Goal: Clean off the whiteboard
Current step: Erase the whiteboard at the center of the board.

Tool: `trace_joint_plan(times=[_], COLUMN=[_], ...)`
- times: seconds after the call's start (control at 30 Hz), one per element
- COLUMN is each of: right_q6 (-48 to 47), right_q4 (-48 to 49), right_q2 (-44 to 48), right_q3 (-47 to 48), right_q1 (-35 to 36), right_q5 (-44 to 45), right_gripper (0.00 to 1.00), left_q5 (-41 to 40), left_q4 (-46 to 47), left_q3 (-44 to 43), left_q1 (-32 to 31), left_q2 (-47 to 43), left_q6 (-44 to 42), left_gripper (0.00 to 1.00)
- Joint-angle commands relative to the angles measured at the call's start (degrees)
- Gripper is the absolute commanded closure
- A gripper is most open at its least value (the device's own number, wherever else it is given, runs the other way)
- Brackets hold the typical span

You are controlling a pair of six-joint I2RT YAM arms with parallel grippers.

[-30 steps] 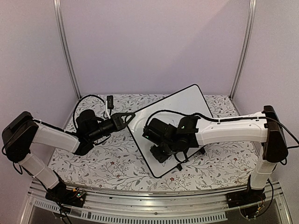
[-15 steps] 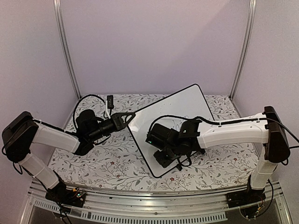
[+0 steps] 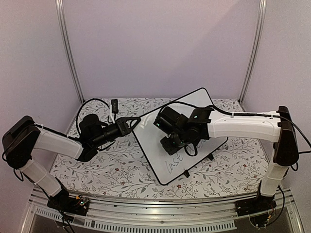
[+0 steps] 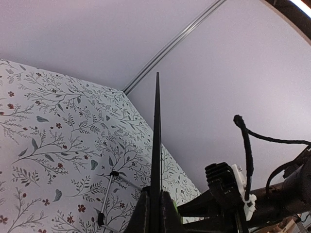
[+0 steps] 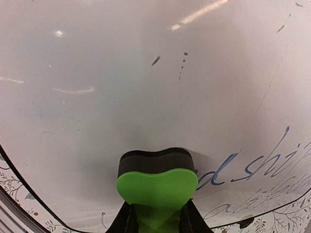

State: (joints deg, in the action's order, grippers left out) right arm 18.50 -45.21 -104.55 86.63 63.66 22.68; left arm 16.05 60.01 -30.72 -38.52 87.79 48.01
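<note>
Right hand (image 5: 155,221) is clamped tight on the green-backed eraser block with the black felt face (image 5: 156,177). The felt is set against the large white rectangular whiteboard with the thin black rim (image 5: 121,77). Just right of the eraser, blue looping handwriting (image 5: 252,167) runs toward the board's rim. A few dark marker specks (image 5: 181,65) sit above it on smeary white.

From overhead, the right hand (image 3: 171,141) sits mid-board, its white arm stretched across and hiding part of the surface. Grey script (image 3: 176,161) shows just below it.

Over to the left hand (image 3: 130,122): it's pinching the board's left rim. In the wrist view the left hand (image 4: 155,216) has the whiteboard (image 4: 156,136) edge-on, a thin black line rising from between its pressed-together fingers.

The whiteboard (image 3: 197,104) lies skewed across the middle of the floral-print tabletop (image 3: 112,170), with small black clip feet (image 3: 186,174) on its near-right edge. A small black device (image 3: 114,104) with a cable sits on the left arm, apart from the board.
</note>
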Motion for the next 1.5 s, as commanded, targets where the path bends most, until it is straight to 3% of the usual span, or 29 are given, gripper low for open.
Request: trace_joint_plan(times=[0.0,0.53,1.1,1.47], right_q6=[-1.6,3.7,-2.0,-0.8], right_q4=[3.1,2.9,2.2,4.5], right_q2=[-2.8,4.1,0.2,-0.3], right_q3=[1.4,-12.3,0.1,-6.5], right_q1=[-2.0,-1.1,-3.7,0.9], right_q5=[2.6,-1.0,4.1,-3.3], right_gripper=[1.0,1.0,1.0,1.0], left_q5=[2.3,2.5,2.5,2.4], left_q4=[-1.7,-1.6,-1.7,-1.9], left_q3=[-0.6,-0.7,-0.5,-0.5], left_q1=[-1.6,-1.6,-1.6,-1.6], left_q2=[0.9,1.3,0.8,0.6], left_q6=[-0.9,-0.7,-0.9,-1.1], left_gripper=[1.0,1.0,1.0,1.0])
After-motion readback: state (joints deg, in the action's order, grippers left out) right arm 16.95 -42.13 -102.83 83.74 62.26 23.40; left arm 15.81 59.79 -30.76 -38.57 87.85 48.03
